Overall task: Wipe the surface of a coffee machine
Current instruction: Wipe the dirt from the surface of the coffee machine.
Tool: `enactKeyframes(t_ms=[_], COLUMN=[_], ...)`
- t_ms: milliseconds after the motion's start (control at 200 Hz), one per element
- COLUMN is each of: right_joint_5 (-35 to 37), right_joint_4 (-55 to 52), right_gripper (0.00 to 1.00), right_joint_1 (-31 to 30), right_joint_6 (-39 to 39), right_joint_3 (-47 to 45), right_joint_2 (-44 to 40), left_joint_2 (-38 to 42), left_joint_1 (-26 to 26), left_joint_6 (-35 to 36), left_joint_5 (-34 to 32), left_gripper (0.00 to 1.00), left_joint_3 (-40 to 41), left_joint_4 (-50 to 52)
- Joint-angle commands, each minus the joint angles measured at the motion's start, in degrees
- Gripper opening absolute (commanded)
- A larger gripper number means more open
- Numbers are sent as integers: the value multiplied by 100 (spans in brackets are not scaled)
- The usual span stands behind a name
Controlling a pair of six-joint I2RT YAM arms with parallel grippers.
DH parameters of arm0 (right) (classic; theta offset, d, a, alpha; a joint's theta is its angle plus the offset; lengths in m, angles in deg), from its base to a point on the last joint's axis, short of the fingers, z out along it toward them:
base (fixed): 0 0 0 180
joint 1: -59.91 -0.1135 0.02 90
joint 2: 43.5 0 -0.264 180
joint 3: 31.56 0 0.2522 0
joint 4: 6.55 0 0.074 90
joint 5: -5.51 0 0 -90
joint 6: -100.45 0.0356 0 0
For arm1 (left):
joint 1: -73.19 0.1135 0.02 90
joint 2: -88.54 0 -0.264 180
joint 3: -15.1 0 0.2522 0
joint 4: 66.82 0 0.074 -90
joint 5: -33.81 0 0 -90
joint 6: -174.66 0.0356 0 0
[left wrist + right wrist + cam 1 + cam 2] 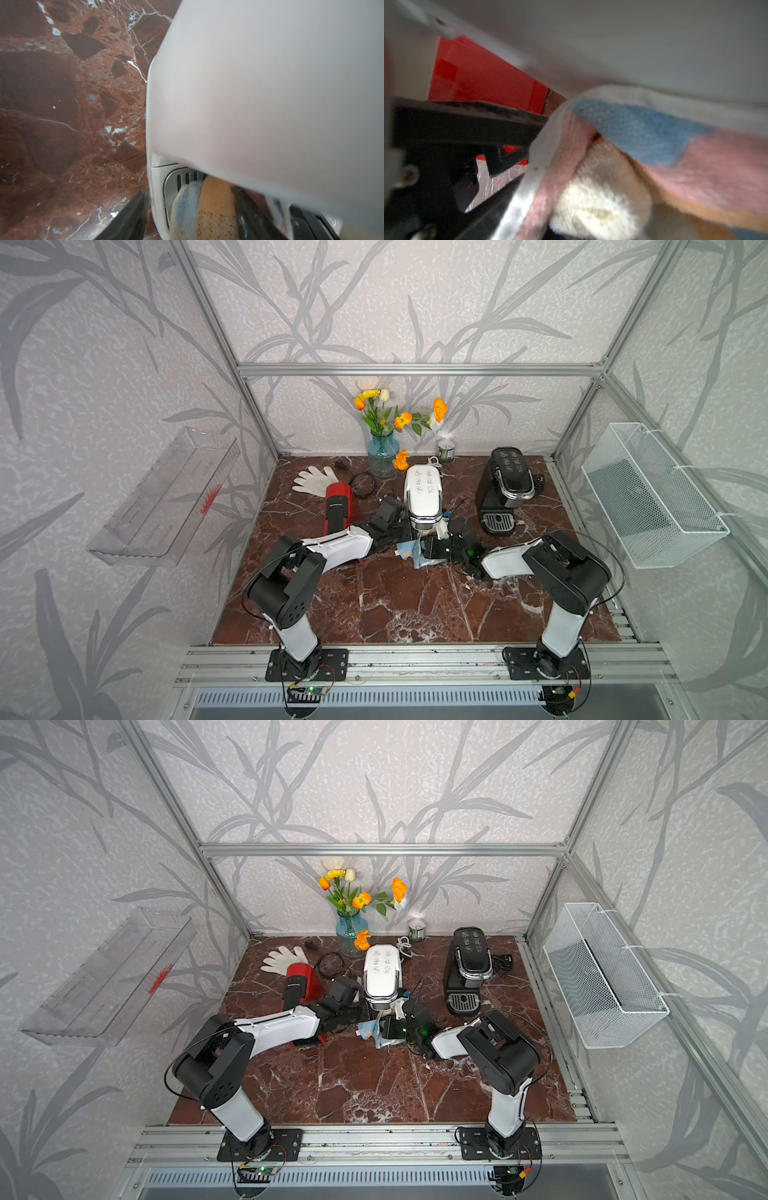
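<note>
Wiping looks to be under way at the foot of the white rounded plastic coffee machine, which stands upright in the middle of the red-brown marble tabletop, seen in both top views. A patchwork terry cloth in blue, orange, pink and cream is bunched on the machine's slotted metal drip tray, under the overhanging front.

The right gripper reaches in low from the machine's front. Its pincer is closed together on the patchwork terry cloth, whose folds fill the right wrist view.

The left gripper sits at the machine's left front corner with its pincer apart. One of its black fingers lies just outside the base wall. Whether it presses on the machine cannot be told.

A red coffee machine stands just beside the left arm, and a black coffee machine stands well apart on the other side. Behind are a blue glass vase of orange and yellow flowers and a white fabric glove.

Judging from this, the tray and lower front are the part in hand, and most of the casing is not yet covered. The next move calls for dragging the cloth across the tray and up the front with a firm pinch. The machine must not be pushed back toward the vase.
</note>
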Motion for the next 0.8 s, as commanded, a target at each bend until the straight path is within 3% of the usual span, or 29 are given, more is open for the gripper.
enactKeyframes(t_ms=[0, 305, 575, 795], right_joint_5=[481, 810, 711, 989], right_joint_4=[-528, -1087, -1233, -1975], right_gripper=[0, 0, 0, 0], right_joint_1=[155, 647, 648, 650], right_joint_6=[-135, -753, -1223, -1801], right_joint_3=[-304, -666, -91, 488], right_joint_2=[-265, -1505, -2009, -2691], left_joint_2=[209, 316, 304, 354], left_joint_1=[-90, -91, -96, -96], left_joint_6=[135, 154, 180, 136], left_joint_5=[44, -11, 32, 19], left_gripper=[65, 65, 65, 65], left_joint_3=[52, 161, 110, 192], left_joint_4=[-87, -110, -88, -126])
